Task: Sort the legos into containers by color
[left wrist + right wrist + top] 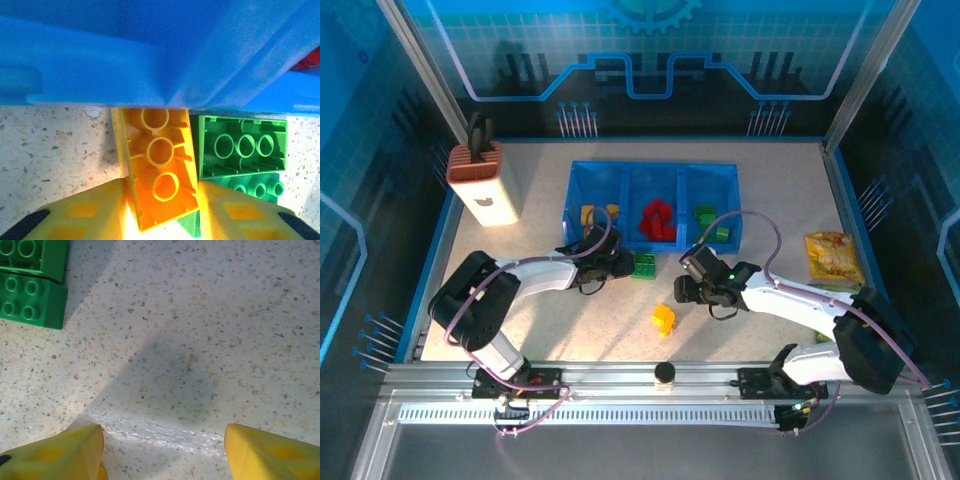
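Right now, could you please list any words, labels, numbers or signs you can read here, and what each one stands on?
No text here can be read.
Print on the snack packet: too blurred to read.
Small mark on the white and brown box: too small to read.
The orange brick and green brick: no lettering shows.

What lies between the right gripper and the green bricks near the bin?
Nothing. In the right wrist view, bare speckled table stretches from the open right gripper up to the green bricks at the top left.
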Motion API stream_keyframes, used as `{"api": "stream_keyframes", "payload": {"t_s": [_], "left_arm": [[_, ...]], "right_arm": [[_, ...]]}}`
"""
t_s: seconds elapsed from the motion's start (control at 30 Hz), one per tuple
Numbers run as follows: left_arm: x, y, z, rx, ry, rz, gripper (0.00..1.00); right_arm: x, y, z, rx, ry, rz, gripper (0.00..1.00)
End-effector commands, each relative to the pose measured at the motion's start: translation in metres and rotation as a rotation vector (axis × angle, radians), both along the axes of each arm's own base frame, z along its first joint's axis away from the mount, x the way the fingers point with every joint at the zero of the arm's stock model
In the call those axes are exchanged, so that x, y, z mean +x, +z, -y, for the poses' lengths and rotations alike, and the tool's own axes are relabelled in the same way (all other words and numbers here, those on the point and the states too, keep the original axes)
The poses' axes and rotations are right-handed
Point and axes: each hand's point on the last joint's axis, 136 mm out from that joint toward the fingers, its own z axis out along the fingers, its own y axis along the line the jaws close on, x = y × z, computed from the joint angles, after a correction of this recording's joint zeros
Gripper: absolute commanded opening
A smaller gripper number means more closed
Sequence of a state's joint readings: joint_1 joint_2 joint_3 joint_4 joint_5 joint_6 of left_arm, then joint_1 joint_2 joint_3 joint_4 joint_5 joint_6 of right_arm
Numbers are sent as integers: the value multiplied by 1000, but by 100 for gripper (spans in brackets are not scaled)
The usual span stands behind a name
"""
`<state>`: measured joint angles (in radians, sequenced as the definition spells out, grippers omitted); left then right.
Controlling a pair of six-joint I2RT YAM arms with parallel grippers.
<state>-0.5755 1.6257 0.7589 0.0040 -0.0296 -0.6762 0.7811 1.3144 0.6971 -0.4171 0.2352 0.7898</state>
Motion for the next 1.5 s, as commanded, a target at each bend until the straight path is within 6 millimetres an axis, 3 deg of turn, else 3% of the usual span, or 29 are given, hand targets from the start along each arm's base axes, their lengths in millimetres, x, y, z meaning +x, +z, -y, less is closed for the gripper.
{"api": "stream_keyframes", "payload": {"t_s": [0.0,0.43,0.7,0.73,0.83,0.9,1.23,1.47], "left_arm": [[0,-5,-9,44,14,-21,34],[-33,4,-34,38,59,-15,26],[-46,29,-42,9,56,33,26],[-45,33,-41,5,45,45,28],[-43,42,-36,39,-15,84,56],[-40,45,-30,80,-62,104,64],[-18,24,-14,212,-151,58,65],[-7,4,-13,365,-195,9,63]], "right_arm": [[4,5,8,4,-35,31,66],[4,9,11,13,-40,40,65],[5,7,6,27,-39,34,65],[5,6,5,28,-38,32,65],[5,4,3,31,-37,27,65],[5,2,1,33,-34,22,65],[3,3,4,23,-39,27,65],[1,1,7,23,-45,24,65]]}}
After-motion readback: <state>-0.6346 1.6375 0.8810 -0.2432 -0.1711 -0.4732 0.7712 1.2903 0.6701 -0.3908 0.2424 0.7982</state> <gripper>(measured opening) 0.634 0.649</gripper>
